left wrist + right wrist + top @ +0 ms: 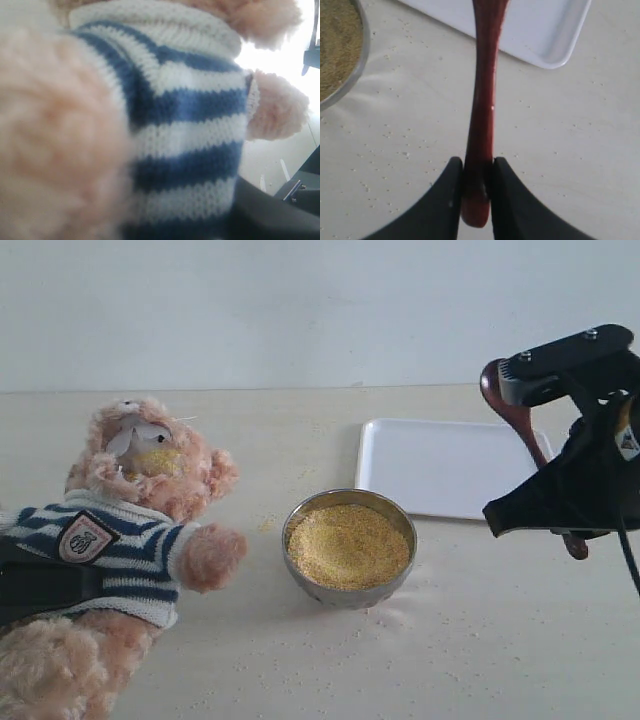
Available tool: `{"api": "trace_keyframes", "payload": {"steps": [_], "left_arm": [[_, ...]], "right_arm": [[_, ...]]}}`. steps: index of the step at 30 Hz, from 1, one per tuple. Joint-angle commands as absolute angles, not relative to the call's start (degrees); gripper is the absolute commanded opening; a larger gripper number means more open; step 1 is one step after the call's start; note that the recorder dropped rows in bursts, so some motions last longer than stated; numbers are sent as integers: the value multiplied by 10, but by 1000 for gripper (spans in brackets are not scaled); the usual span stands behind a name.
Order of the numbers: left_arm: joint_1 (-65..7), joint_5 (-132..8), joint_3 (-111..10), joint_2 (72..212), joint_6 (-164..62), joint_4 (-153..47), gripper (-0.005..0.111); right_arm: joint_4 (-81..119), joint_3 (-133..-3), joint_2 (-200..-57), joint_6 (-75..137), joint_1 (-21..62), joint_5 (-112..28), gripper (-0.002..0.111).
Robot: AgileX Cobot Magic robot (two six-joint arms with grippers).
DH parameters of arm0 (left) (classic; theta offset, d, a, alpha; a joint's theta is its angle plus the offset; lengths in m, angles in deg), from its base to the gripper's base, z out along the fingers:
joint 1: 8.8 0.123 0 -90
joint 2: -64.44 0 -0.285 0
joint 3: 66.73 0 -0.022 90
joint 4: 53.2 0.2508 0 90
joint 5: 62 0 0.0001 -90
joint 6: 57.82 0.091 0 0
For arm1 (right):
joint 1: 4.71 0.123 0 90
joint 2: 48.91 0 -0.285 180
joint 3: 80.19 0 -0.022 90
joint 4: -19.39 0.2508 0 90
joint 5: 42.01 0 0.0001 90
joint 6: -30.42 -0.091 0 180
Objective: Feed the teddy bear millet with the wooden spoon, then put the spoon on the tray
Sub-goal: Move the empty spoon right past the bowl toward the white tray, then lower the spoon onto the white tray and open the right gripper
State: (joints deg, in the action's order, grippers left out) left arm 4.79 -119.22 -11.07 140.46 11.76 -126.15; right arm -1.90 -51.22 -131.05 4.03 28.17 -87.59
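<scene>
The teddy bear (130, 540) leans at the left in its striped shirt (190, 100), with yellow millet stuck on its muzzle (155, 458). My left gripper (35, 585) is shut around its torso; one dark finger (272, 215) presses the shirt. The steel bowl (400, 575) of millet (345, 545) stands mid-table. My right gripper (477, 162) hovers at the right (560, 510), shut on the wooden spoon (485, 100) near its handle end. The spoon's oval bowl (492, 385) points up and away over the white tray (445, 468); I cannot see whether it holds grain.
Stray millet grains (400, 615) lie scattered on the pale table (480, 640) around the bowl and beneath the right gripper. The tray's near corner (555, 57) and the bowl rim (362, 55) flank the spoon in the right wrist view. A white wall runs behind.
</scene>
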Motion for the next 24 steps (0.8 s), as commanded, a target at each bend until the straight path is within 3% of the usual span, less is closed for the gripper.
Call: {"api": "trace_keyframes", "payload": {"steps": [1, 11, 24], "left_arm": [[49, -1204, -109, 1405, 121, -1273, 5], [49, -1204, -109, 1405, 121, -1273, 5], [49, -1204, -109, 1405, 121, -1273, 5]], "right_arm": [[12, -500, -1306, 53, 237, -848, 0], [79, -524, -1371, 139, 163, -818, 0], [104, -739, -1583, 191, 145, -851, 0]]}}
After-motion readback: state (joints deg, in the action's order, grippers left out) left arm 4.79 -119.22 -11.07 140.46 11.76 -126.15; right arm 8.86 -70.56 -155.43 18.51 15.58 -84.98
